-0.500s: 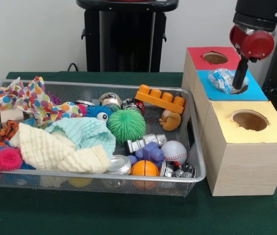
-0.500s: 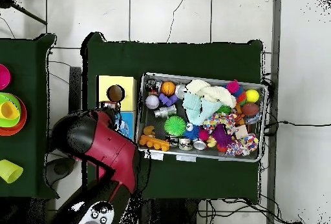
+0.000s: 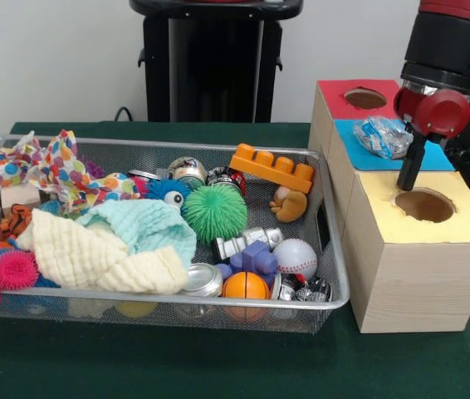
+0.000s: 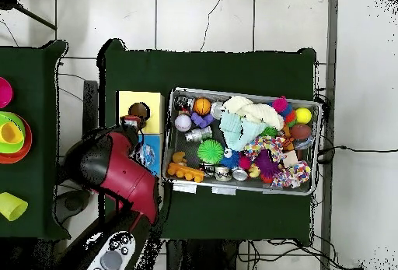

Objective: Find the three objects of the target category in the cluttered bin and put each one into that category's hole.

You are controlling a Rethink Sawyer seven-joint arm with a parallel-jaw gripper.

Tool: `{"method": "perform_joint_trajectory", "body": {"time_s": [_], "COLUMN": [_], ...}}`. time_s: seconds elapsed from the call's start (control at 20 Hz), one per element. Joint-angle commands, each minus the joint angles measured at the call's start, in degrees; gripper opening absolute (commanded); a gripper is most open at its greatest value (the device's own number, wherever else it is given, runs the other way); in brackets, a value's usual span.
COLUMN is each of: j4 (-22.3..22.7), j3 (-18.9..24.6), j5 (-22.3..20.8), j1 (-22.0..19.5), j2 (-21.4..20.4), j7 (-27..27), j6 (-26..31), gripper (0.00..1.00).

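Note:
A crushed clear plastic bottle (image 3: 382, 135) with blue print lies on top of the blue box (image 3: 434, 156), apart from my gripper. My gripper (image 3: 406, 184) hangs just in front of the bottle, over the far edge of the yellow box (image 3: 422, 241), beside its hole (image 3: 423, 204). The gripper holds nothing that I can see. The silver wire-mesh bin (image 3: 335, 249) stands to the left of the boxes, full of clutter. No other clear bottle shows in it. In the overhead view the arm (image 4: 116, 170) covers the gripper, next to the bin (image 4: 242, 189).
A red box (image 3: 335, 91) with a hole stands behind the blue one. The bin holds cloths (image 3: 94, 249), a green spiky ball (image 3: 215, 212), an orange brick (image 3: 273, 168), a baseball (image 3: 296, 258), metal cans (image 3: 202, 280) and several other toys.
My gripper has moved from beside the bottle on the blue box toward the yellow box and a little lower. The bottle stays on the blue box.

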Motion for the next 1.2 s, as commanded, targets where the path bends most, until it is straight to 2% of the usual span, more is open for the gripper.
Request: {"method": "perform_joint_trajectory", "body": {"time_s": [0.05, 0.2, 0.5, 0.85, 1.2], "j4": [3.84, 3.01, 2.11, -0.58, -2.78], "j3": [6.7, 4.34, 0.9, -5.42, -8.29], "j5": [-0.2, -2.42, -4.94, -10.52, -12.95], "j1": [-1.68, -1.34, -0.71, 0.3, 0.33], "j2": [3.39, 2.57, 1.03, -3.17, -5.54], "j7": [14.25, 15.17, 15.67, 17.83, 17.75], "j6": [10.23, 16.04, 22.9, 37.74, 45.21], "gripper": [0.0, 0.0, 0.0, 0.0, 0.0]}}
